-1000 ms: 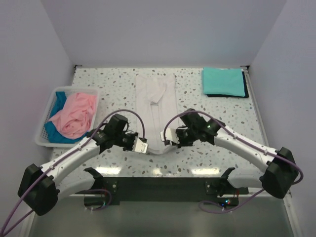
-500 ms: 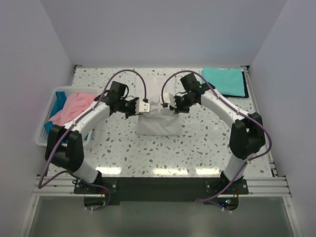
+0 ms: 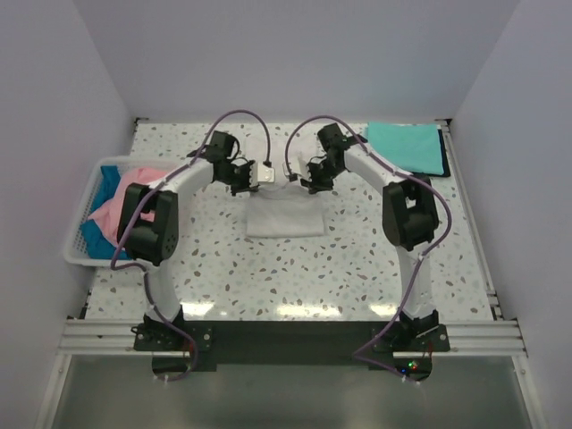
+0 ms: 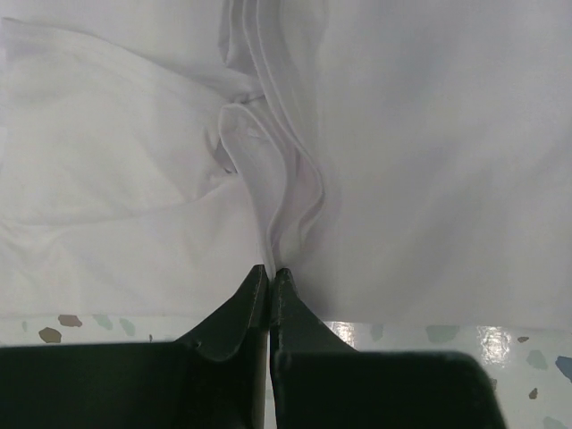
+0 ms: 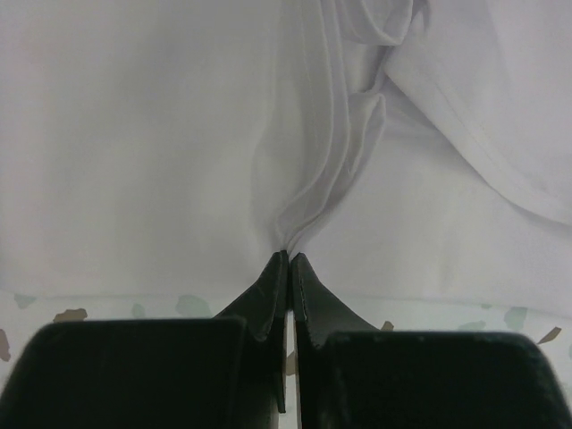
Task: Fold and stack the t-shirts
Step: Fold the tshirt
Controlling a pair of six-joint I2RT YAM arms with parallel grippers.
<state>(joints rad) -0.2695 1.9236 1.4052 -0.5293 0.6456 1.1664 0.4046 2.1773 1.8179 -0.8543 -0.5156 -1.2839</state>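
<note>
The white t-shirt (image 3: 284,219) lies in the middle of the table, folded over on itself, with its far part running back under the grippers. My left gripper (image 3: 266,175) and my right gripper (image 3: 290,174) sit close together above its far half. In the left wrist view the left gripper (image 4: 270,271) is shut on a pinched ridge of the white t-shirt (image 4: 420,161). The right gripper (image 5: 290,256) pinches a like fold of the white t-shirt (image 5: 143,134). A folded teal t-shirt (image 3: 404,147) rests on a dark blue one (image 3: 443,166) at the back right.
A white lattice basket (image 3: 79,254) stands at the left table edge, holding a crumpled pink t-shirt (image 3: 114,213) over a blue cloth (image 3: 96,239). Both arms stretch far back, their elbows over the table's left and right sides. Walls close in the back and the sides.
Both grippers have carried the white t-shirt's near edge from the front of the table towards the back, doubling the long shirt over. The arms went from bent low to stretched out.
</note>
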